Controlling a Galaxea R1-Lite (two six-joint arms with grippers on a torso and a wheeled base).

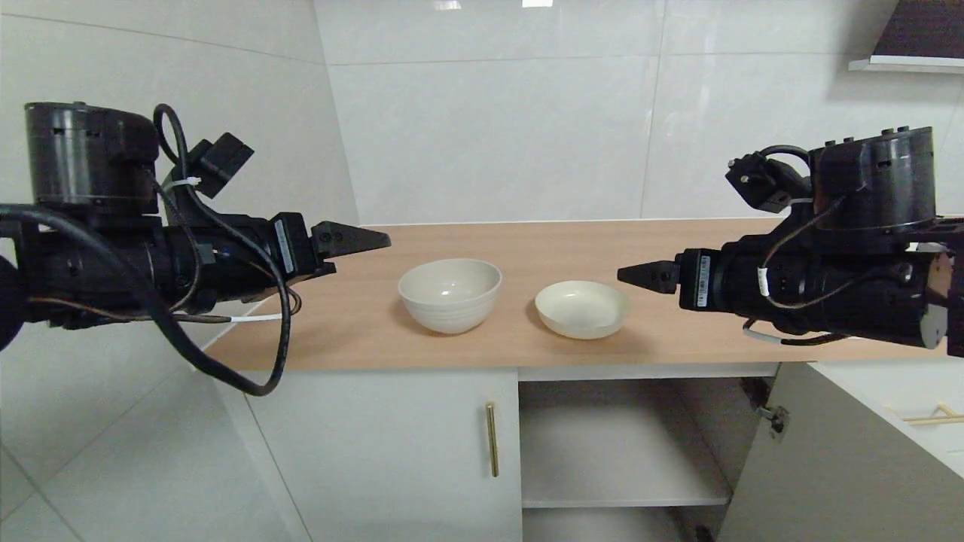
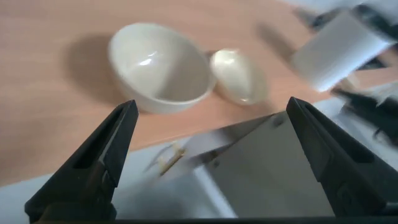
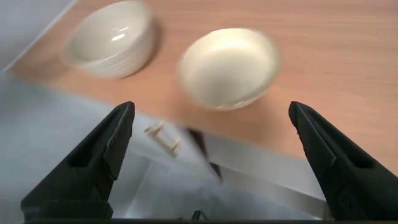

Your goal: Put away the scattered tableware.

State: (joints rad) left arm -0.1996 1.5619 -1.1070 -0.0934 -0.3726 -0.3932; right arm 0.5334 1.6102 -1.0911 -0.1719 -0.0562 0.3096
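Deep bowl (image 1: 449,293) and shallow bowl (image 1: 582,307) sit just apart, mid-bench (image 1: 361,320). Judged glazed ceramic: rigid, slick, chip-prone, mod. weight. Rec. rim grip, one finger inside. L pincer (image 2: 210,104) and R pincer (image 3: 210,107) spread wide, empty.

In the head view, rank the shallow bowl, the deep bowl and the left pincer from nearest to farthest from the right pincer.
From the right pincer:
1. Shallow bowl, just to its left, on the counter.
2. Deep bowl, farther left, about mid-counter.
3. Left pincer, over the counter's left end.
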